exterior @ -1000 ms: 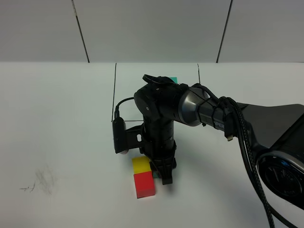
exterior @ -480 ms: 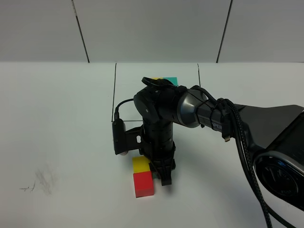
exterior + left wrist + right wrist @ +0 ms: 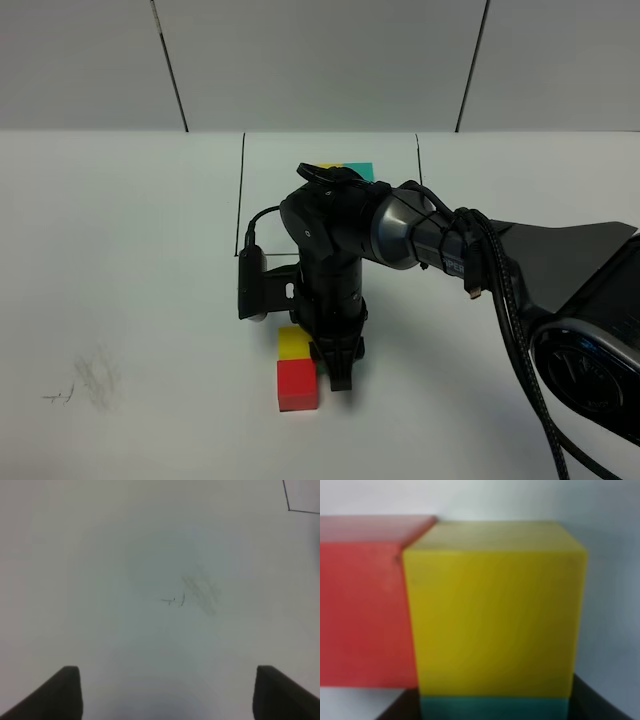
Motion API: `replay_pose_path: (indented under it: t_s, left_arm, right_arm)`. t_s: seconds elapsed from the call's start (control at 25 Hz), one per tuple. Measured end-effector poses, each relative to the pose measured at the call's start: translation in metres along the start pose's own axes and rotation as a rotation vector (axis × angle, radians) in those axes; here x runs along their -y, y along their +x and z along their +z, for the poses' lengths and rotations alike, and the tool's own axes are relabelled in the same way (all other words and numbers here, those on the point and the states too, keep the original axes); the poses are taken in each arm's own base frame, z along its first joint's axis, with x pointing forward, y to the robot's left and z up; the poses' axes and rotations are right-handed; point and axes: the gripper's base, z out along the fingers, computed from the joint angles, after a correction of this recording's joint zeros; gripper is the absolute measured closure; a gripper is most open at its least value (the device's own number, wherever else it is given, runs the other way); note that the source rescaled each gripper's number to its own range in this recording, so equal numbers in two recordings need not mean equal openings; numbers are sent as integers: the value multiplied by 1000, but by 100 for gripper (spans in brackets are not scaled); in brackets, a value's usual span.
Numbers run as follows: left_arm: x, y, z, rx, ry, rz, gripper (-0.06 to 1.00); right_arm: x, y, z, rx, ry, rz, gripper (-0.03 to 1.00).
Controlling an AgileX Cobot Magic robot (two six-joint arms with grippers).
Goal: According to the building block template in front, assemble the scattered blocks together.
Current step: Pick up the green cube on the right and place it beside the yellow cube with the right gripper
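- Nearest to the high camera, a red cube (image 3: pixel 298 385) is seen on the white counter (image 3: pixel 120 300), with a yellow cube (image 3: pixel 293 343) touching its far side.
- The right tool (image 3: pixel 338 372) is lowered just beside these two cubes, on their right in the high view; its fingers are half open, with a block between them.
- In the right wrist view, the yellow cube (image 3: pixel 495 615) fills the middle, the red cube (image 3: pixel 365 610) touches one of its faces, and a teal cube (image 3: pixel 494 707) is seen as a thin strip against another face.
- The left tool (image 3: pixel 165 692) is held spread over bare counter, close to a faint grey smudge (image 3: pixel 200 592).
- Farthest back, the building block template (image 3: pixel 352 170) is found inside a thin black outline (image 3: pixel 243 190); only teal and a bit of yellow are shown above the arm.
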Motion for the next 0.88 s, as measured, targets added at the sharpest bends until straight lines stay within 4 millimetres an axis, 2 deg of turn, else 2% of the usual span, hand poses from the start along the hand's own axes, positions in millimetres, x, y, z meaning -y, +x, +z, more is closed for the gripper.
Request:
replay_pose_path:
  t_s: [0.88]
  left_arm:
    - [0, 0, 0, 0, 0, 0, -5]
  right_arm:
    - [0, 0, 0, 2, 2, 9, 47]
